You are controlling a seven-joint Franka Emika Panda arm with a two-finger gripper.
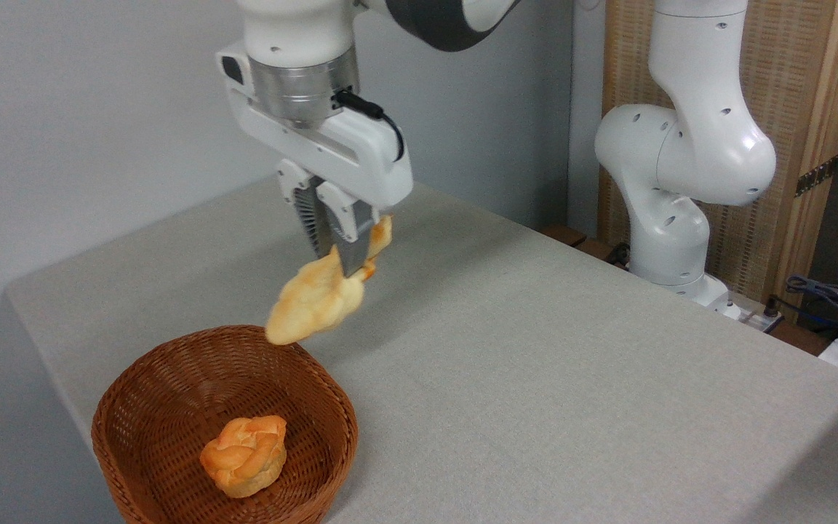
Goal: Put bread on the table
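One grey-beige table is filling your view beneath grey walls; the gripper is pinching the pale-golden braided bread, dangling at the basket's 12 o'clock.

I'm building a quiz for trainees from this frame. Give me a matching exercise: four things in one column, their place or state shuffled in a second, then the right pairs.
Things:
1. braided loaf
2. knotted bun
3. wicker basket
4. gripper

Places or states:
A. stands on the table at its near left corner
B. hangs in the air, tilted, above the basket's far rim
C. shut on the loaf, pointing down
D. lies inside the basket

Pairs: 1-B, 2-D, 3-A, 4-C
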